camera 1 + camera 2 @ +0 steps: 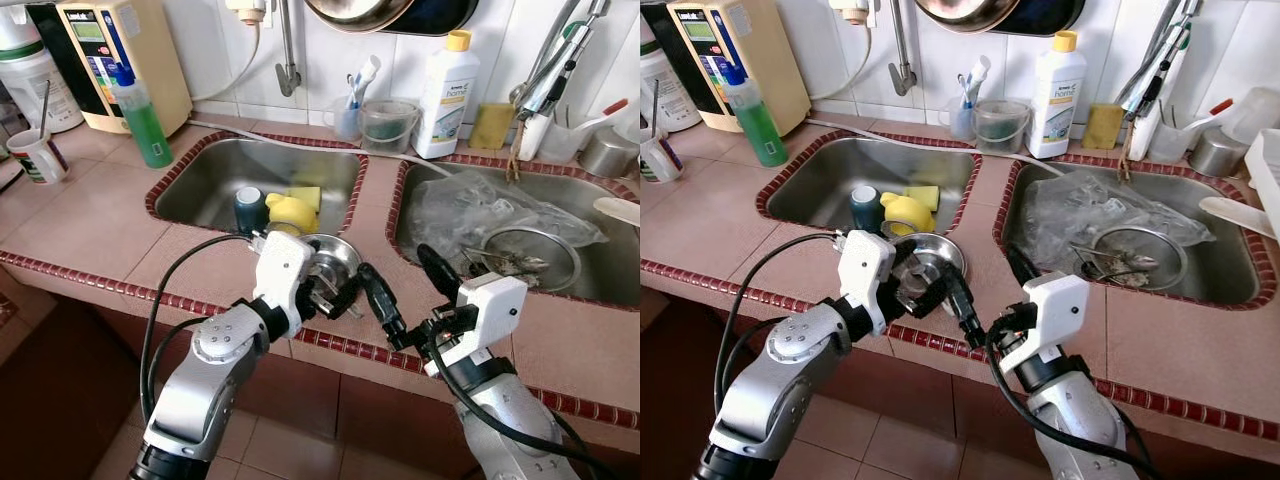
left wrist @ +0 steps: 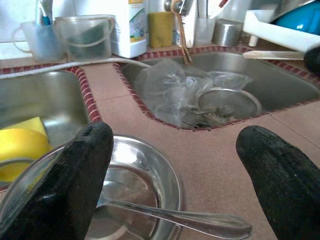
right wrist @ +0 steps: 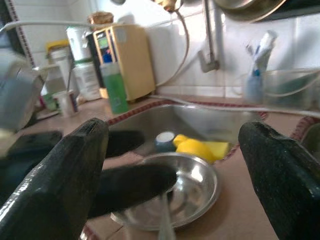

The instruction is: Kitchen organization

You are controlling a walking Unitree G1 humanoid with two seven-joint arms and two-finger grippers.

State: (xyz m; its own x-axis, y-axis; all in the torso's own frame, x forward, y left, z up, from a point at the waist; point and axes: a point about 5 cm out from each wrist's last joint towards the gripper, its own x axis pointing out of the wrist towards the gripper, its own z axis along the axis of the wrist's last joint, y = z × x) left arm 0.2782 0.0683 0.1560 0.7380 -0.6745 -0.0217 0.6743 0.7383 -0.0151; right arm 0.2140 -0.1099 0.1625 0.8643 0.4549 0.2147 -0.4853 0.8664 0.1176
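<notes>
Two grippers hang over the near edge of a tiled kitchen counter (image 1: 90, 225) between twin sinks. The left gripper (image 1: 335, 290), fingers spread wide and holding nothing, hovers at a steel bowl (image 1: 335, 262) with a spoon (image 2: 180, 216) lying in it, on the counter by the near right corner of the left sink (image 1: 215, 180). The right gripper (image 1: 410, 295), likewise wide open and empty, sits just right of the bowl. A yellow cup (image 1: 288, 212) lies in the left sink; crumpled clear plastic (image 1: 470, 205) and a strainer (image 1: 530, 255) lie in the right sink (image 1: 600, 270). A white bottle (image 1: 447, 95) stands at the far wall.
</notes>
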